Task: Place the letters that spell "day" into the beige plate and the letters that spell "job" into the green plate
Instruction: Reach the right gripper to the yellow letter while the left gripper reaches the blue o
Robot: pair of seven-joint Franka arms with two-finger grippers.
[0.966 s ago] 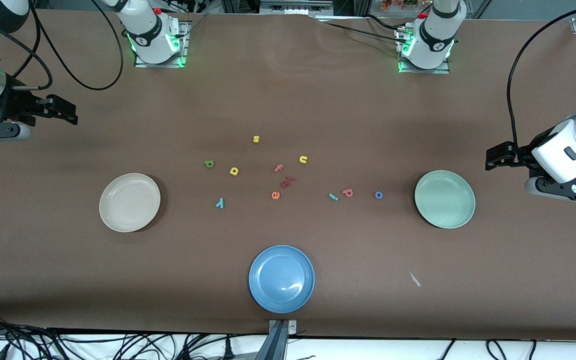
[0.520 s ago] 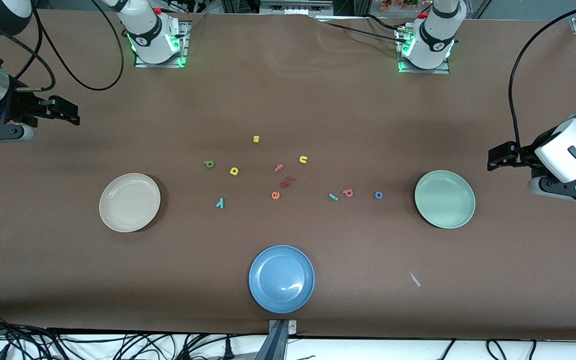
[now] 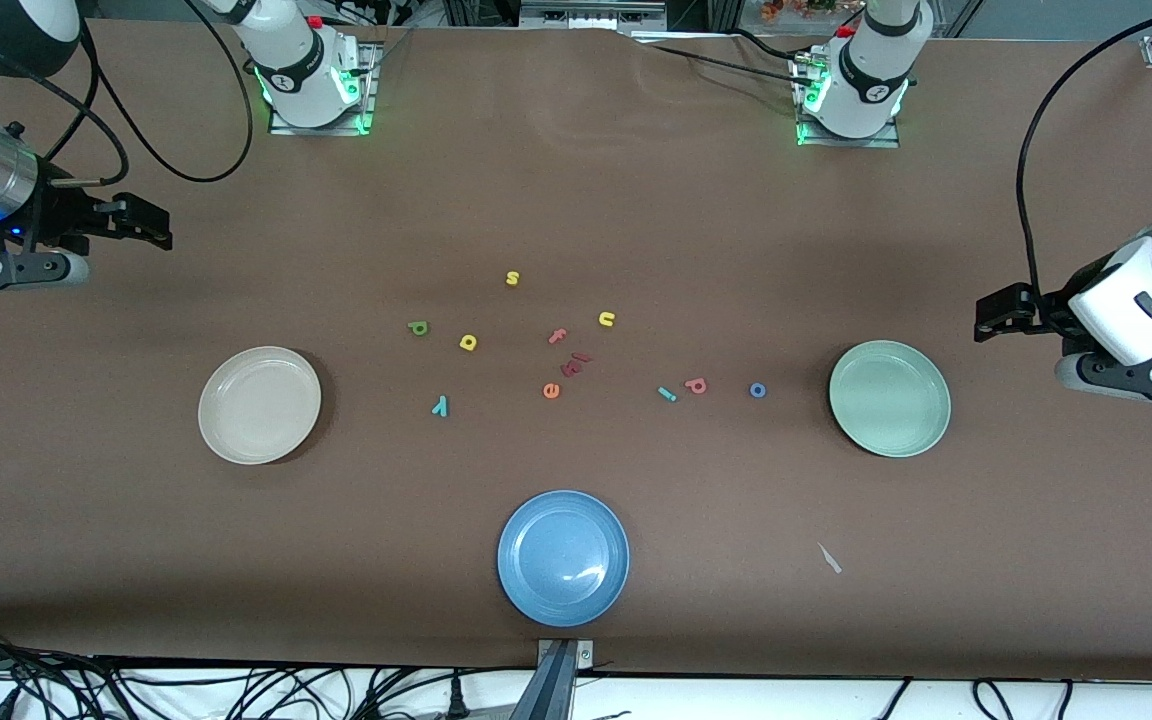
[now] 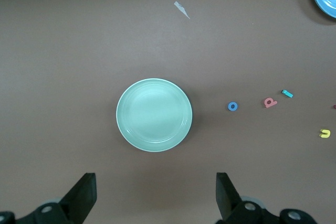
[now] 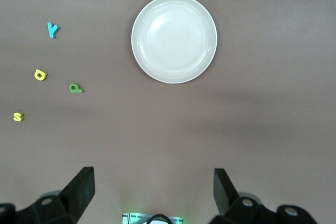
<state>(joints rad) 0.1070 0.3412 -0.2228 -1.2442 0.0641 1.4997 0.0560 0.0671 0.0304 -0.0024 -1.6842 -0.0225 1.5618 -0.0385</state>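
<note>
blue plate: sitting nearest the camera, glossy and shallow, not part of the job, so I'd be ignoring it.
y: teal foam, lying flat, second closest of the "day" bunch to the beige plate.
j, b, o: lying in a loose row near the green plate; thin, flat and tiny, so I'm thinking come straight down and pinch across the narrow part.
a, d: yellow and dark green, a bit farther back.
plates: both sitting empty, smooth, plain rims.
left gripper: hanging over the table's end by the green plate, jaws spread wide, nothing held.
right gripper: hovering over the other end, jaws spread too.
</note>
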